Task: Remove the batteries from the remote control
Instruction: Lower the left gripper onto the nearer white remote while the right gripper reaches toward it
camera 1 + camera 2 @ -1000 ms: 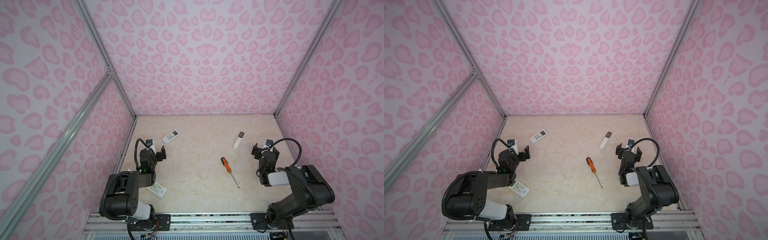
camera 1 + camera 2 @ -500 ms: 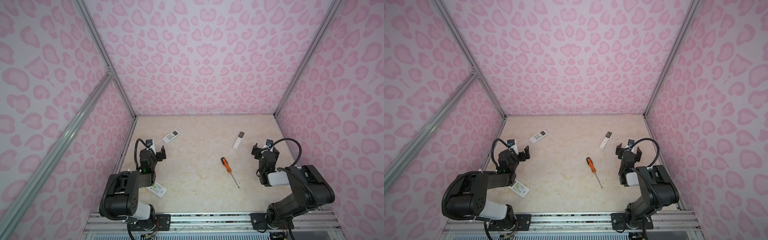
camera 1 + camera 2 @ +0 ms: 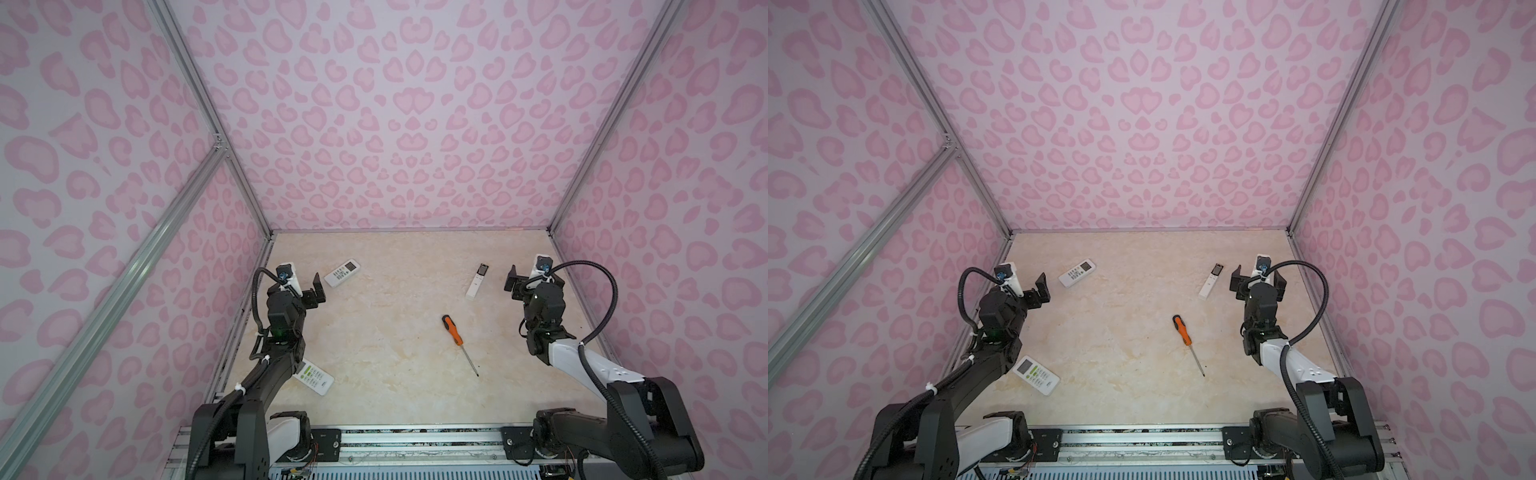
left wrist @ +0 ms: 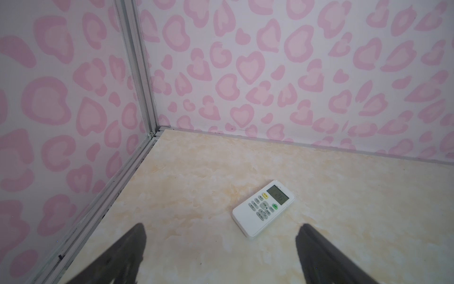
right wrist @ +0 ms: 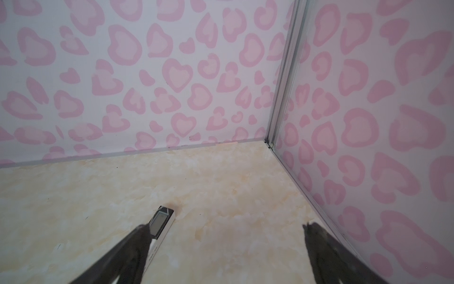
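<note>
No batteries show in any view. A white remote with a grey screen (image 3: 341, 272) (image 3: 1076, 273) lies face up at the back left, just ahead of my left gripper (image 3: 303, 291) (image 4: 221, 228), which is open and empty. A slim white remote with a dark screen (image 3: 477, 281) (image 3: 1210, 281) lies at the back right. My right gripper (image 3: 534, 282) (image 5: 226, 227) hovers open beside it, and one finger overlaps the slim remote (image 5: 161, 226) in the right wrist view. A third remote with green buttons (image 3: 313, 377) (image 3: 1036, 375) lies face up by the left arm.
An orange-handled screwdriver (image 3: 455, 334) (image 3: 1185, 332) lies on the beige tabletop (image 3: 386, 299) right of centre. Pink-patterned walls with aluminium posts (image 4: 137, 73) (image 5: 282, 93) close in the back and both sides.
</note>
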Tool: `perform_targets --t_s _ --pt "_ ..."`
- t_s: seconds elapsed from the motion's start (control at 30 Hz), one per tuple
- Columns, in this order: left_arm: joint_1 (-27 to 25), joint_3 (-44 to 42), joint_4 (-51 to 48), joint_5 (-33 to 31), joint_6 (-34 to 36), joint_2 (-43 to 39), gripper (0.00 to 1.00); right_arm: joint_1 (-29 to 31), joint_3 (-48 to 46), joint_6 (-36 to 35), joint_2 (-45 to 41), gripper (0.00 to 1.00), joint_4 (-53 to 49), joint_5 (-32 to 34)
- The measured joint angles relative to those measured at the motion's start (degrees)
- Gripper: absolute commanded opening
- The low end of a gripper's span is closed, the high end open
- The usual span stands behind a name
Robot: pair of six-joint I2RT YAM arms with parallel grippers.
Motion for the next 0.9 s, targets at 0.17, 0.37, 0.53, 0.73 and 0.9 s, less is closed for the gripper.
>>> perform_targets --t_s 0.17,0.37,0.53,0.73,0.9 --pt "0.0 12.26 -23.08 -2.97 -5.84 -5.4 0.97 6.34 10.05 5.53 1.44 0.95 -20.02 4.26" --pt "2.23 21.35 -49.88 -9.64 -14.29 -6.43 0.96 20.41 13.57 13.99 5.51 0.94 -32.2 5.16" --pt "5.99 24.57 -67.38 -10.27 -18.51 -9.03 0.97 33.62 17.64 18.93 11.1 0.89 -34.86 3.23" --pt "6.75 18.01 -76.72 -4.66 -27.52 -11.56 0.99 43.21 21.24 24.72 18.95 0.89 -35.39 -1.16" --pt "5.25 11.34 -79.25 -1.36 -35.91 -11.13 1.0 49.13 23.5 27.43 24.28 0.86 -35.34 -5.18"
